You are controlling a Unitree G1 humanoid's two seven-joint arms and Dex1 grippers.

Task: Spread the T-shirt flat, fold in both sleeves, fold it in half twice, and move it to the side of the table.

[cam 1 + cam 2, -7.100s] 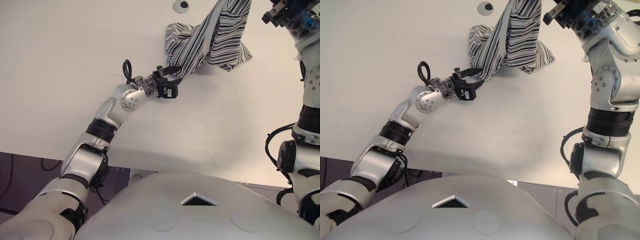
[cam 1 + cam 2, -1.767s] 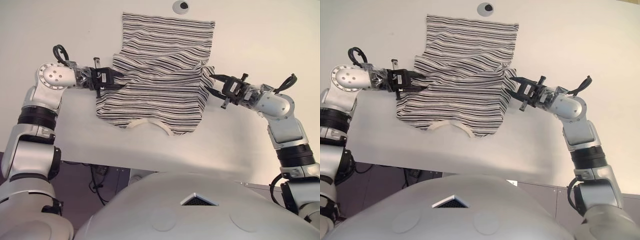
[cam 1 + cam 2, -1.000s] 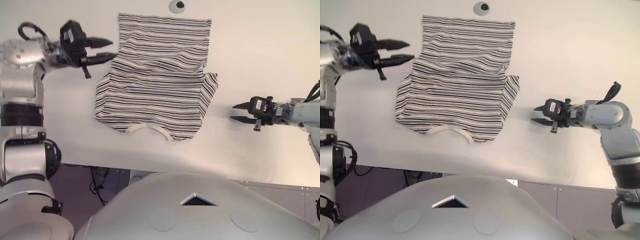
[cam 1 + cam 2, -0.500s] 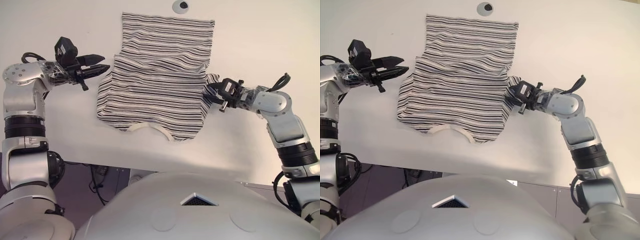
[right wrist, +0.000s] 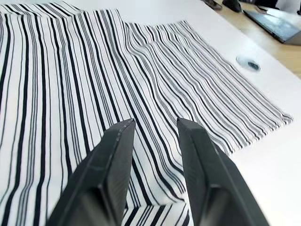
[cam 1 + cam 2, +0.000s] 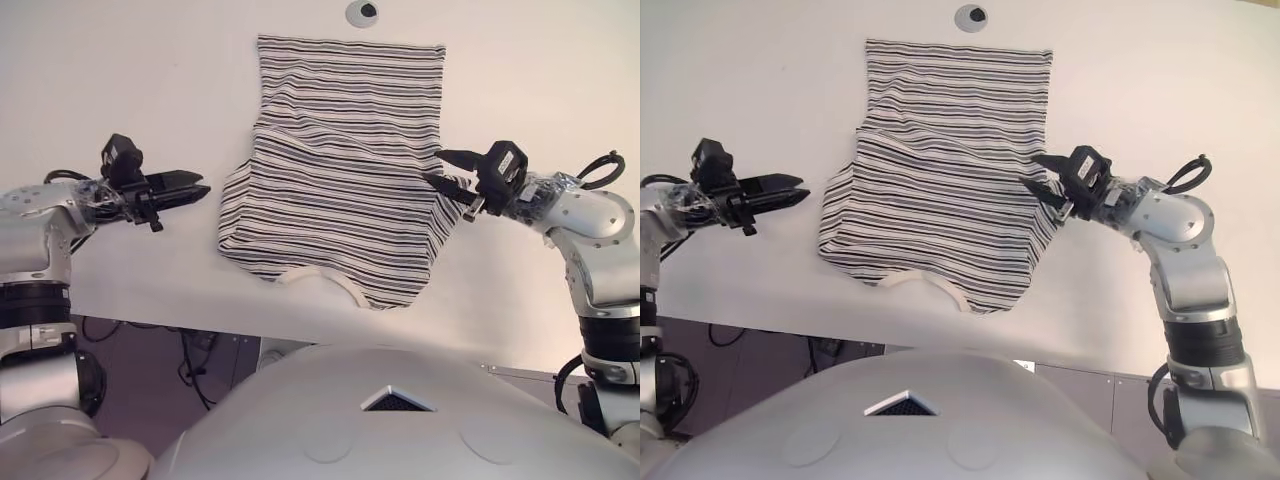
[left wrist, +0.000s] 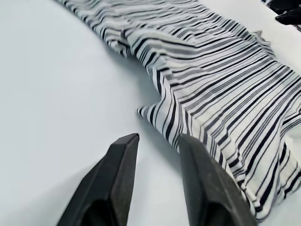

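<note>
The black-and-white striped T-shirt [image 6: 340, 170] lies spread on the white table [image 6: 120, 90], with its collar [image 6: 322, 277] toward the near edge and its hem at the far side. A wrinkled fold crosses its chest. My left gripper [image 6: 200, 183] hangs open a short way left of the left sleeve [image 7: 151, 112], with nothing between its fingers [image 7: 123, 155]. My right gripper [image 6: 436, 167] is open just above the shirt's right sleeve edge. In the right wrist view its fingers [image 5: 117, 141] stand apart over the flat striped cloth [image 5: 56, 94].
A round cable grommet [image 6: 363, 12] sits in the table just beyond the hem. The table's near edge [image 6: 150, 320] runs close below the collar. Bare tabletop lies on both sides of the shirt. A laptop [image 5: 277, 19] lies on a wooden desk beyond the table.
My left gripper has drawn sideways and back, away from the left sleeve. My right gripper has come down over the right sleeve. The head view has not shifted.
</note>
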